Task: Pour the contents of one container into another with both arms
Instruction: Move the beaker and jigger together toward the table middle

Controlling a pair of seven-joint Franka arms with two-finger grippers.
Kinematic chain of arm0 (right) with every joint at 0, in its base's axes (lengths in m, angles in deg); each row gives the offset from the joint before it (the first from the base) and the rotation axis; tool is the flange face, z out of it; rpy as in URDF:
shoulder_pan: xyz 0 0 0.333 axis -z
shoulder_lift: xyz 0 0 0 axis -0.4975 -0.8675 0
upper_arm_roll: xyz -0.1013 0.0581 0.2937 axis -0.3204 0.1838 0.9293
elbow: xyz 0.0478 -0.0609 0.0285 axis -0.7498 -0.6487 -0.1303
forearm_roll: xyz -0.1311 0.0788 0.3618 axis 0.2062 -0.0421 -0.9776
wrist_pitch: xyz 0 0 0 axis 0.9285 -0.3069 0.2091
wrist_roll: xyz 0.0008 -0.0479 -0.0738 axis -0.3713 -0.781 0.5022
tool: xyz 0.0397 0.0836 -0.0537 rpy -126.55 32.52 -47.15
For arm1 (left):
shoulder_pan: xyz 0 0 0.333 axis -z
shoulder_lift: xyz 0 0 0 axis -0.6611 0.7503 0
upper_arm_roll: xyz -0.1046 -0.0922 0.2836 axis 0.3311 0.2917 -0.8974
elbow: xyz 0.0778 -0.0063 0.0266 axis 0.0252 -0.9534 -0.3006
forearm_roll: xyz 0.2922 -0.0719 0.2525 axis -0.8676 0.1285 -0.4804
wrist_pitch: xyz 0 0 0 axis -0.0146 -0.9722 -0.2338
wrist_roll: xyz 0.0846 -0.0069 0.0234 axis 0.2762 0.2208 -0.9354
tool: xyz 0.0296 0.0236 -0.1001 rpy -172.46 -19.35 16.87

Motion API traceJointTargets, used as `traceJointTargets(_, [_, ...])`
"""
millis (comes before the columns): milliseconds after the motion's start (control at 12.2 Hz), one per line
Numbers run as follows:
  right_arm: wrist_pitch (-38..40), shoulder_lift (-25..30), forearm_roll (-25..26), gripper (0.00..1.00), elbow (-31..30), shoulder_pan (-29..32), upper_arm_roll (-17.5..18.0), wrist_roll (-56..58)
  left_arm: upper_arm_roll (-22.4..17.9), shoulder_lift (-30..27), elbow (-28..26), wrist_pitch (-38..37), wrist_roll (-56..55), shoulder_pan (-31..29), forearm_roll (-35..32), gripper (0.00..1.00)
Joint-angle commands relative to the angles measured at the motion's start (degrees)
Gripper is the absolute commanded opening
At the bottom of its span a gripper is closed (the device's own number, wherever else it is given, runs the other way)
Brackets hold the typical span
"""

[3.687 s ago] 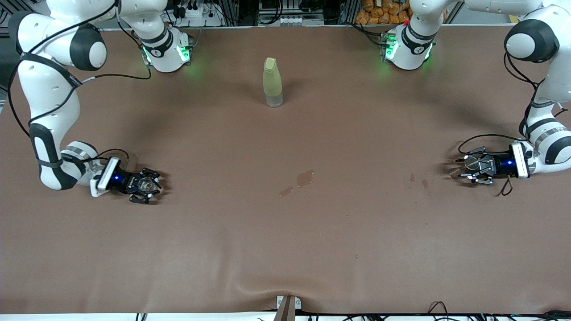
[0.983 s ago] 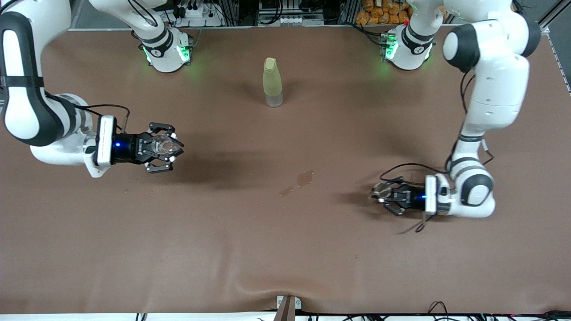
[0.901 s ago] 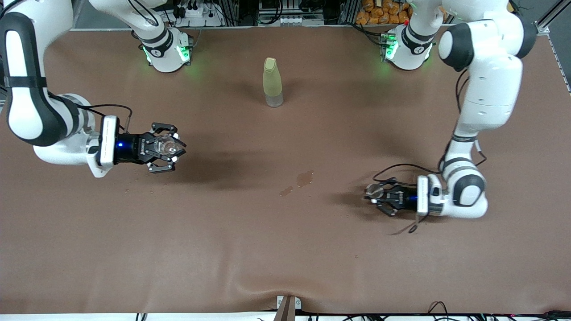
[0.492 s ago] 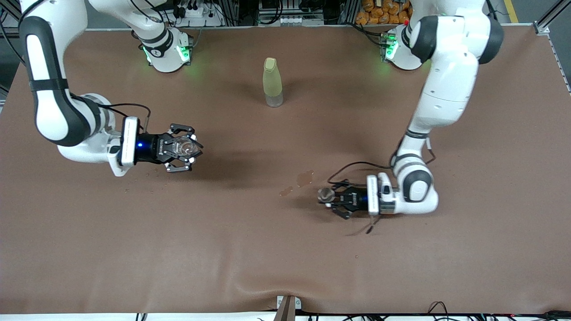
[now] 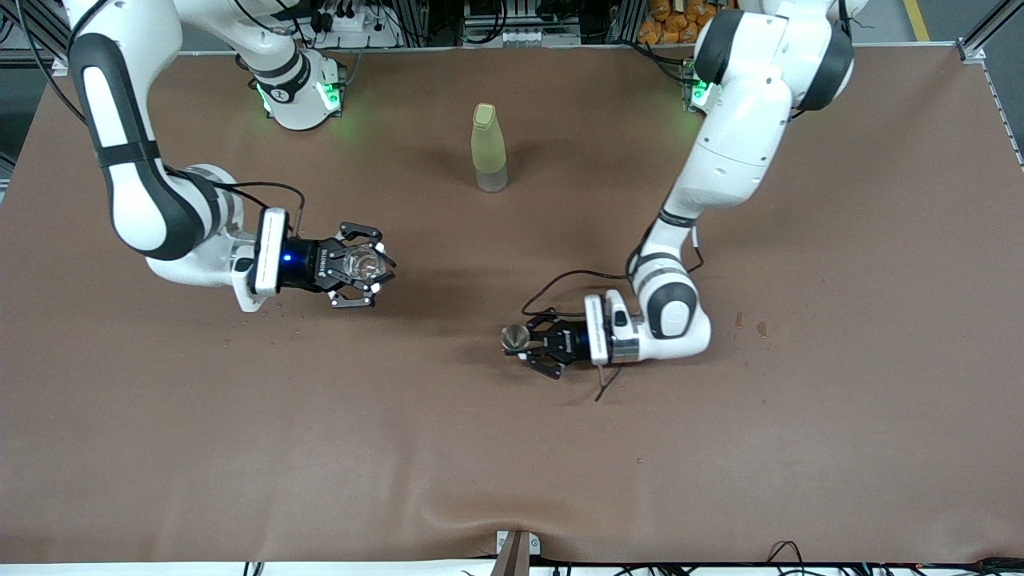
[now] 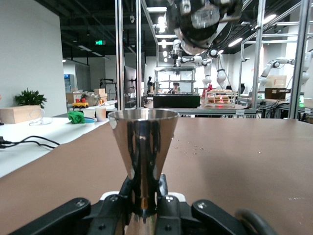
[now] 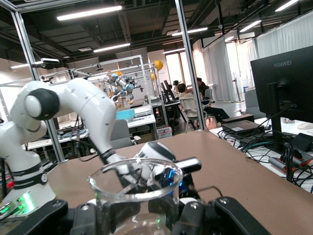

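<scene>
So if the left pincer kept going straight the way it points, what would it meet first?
Probably the right pincer holding the glass cup, though higher up; the left pincer carries the jigger toward it.

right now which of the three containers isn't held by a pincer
The yellow-green bottle: it stands alone on the table. The glass cup sits in the right pincer, the steel jigger in the left pincer.

The one word I can read is "HUAWEI", in pale capitals along the top edge of the black flat computer monitor (image 7: 282, 93) seen in the right wrist view, standing on a white desk (image 7: 299, 132) past the table's edge. A green glowing ceiling sign (image 6: 100, 42) hangs in the hall, too small to read
</scene>
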Motion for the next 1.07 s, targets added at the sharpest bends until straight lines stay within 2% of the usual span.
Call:
traceJointTargets(0, [-3.59,0.99,-4.48,0.00,-1.67,-0.48,2.60,2.53,-0.46,-0.81,-1.30,2.80,1.29,3.02,4.06,0.00])
traceJointTargets(164, [-5.70,0.64,-6.94,0.00,-2.02,-1.18,4.10,3.93,-0.54,-0.11,-1.56,3.41,1.38,6.09,8.62,0.00])
traceJointTargets(655, [-7.91,-3.49,-13.62,0.00,-2.02,-4.17,5.86,9.55,-0.46,0.16,-1.39,7.00,1.73,10.58,15.49,0.00])
traceJointTargets(983, [-8.43,-5.86,-17.23,0.00,-2.02,-6.36,6.04,12.81,-0.46,-0.01,-1.13,9.83,1.64,11.64,16.64,0.00])
